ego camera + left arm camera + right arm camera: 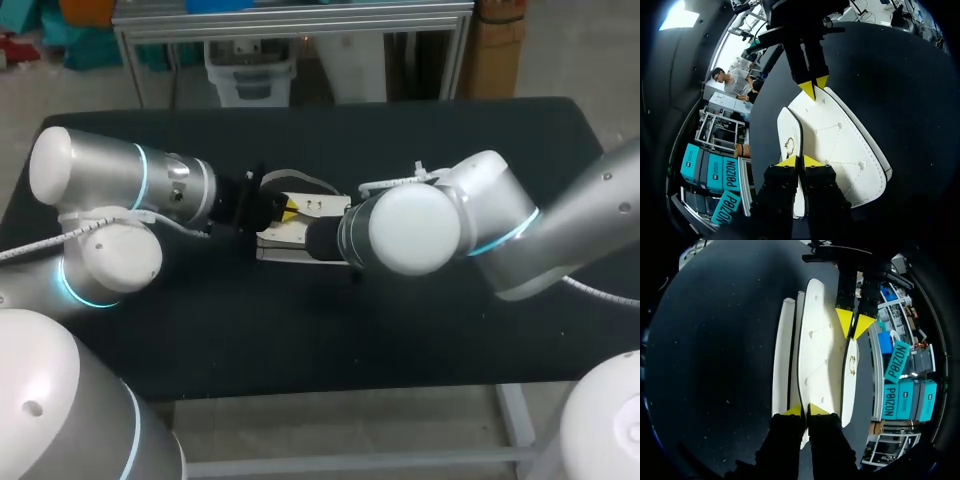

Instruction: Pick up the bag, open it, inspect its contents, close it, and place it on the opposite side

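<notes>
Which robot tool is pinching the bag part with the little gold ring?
The left tool: the gold ring sits on the flap just ahead of its tips. The right tool holds the bag's other end.

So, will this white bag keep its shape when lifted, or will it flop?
Probably it holds its shape: the white bag shows flat quilted panels with crisp edges. Its smooth surface may be slippery for the left gripper and right gripper, which pinch only thin edges. It looks slim, so likely light.

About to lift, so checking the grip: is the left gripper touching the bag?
Touching. The left wrist view shows the left gripper with both yellow tips pressed, one from each side, against the thin edge of the bag.
</notes>
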`<state>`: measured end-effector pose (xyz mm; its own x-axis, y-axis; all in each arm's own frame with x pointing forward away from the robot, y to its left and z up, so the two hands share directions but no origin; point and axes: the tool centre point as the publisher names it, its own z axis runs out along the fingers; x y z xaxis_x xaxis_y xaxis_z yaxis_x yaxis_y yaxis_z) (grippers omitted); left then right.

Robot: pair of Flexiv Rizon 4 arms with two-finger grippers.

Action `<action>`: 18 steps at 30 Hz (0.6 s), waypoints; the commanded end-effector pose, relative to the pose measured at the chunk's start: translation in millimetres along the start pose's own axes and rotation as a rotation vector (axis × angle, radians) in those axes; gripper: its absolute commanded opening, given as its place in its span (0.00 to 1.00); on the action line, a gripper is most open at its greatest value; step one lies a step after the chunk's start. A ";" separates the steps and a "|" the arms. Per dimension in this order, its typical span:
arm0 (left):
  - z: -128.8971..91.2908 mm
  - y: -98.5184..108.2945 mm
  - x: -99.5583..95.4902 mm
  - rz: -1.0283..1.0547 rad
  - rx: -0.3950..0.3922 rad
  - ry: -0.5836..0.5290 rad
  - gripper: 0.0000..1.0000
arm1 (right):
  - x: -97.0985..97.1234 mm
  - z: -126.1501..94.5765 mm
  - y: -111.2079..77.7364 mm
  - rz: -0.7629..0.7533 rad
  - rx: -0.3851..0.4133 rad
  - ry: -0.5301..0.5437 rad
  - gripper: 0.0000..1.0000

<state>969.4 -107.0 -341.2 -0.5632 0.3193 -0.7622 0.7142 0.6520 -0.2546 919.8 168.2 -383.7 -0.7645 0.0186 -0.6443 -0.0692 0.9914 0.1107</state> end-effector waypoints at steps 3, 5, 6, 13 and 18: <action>-14.3 3.0 -15.5 -0.049 0.000 0.004 0.00 | 3.3 1.7 -0.5 0.000 0.000 -0.003 0.00; -17.7 4.5 -20.5 -0.071 0.004 0.006 0.00 | 3.3 1.7 -0.5 0.000 0.000 -0.003 0.00; -19.2 5.5 -23.0 -0.080 0.006 0.010 0.00 | 3.3 1.7 -0.5 0.000 0.000 -0.003 0.00; -23.4 13.2 -34.4 -0.171 0.012 0.043 0.00 | 3.3 1.7 -0.5 0.000 0.000 -0.003 0.00; -27.3 16.4 -39.2 -0.214 0.013 0.058 0.00 | 3.3 1.7 -0.5 0.000 0.000 -0.003 0.00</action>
<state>989.0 -91.9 -305.5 -0.7142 0.1962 -0.6719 0.5826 0.6987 -0.4152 919.1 169.3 -384.2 -0.7656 0.0173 -0.6431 -0.0696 0.9915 0.1096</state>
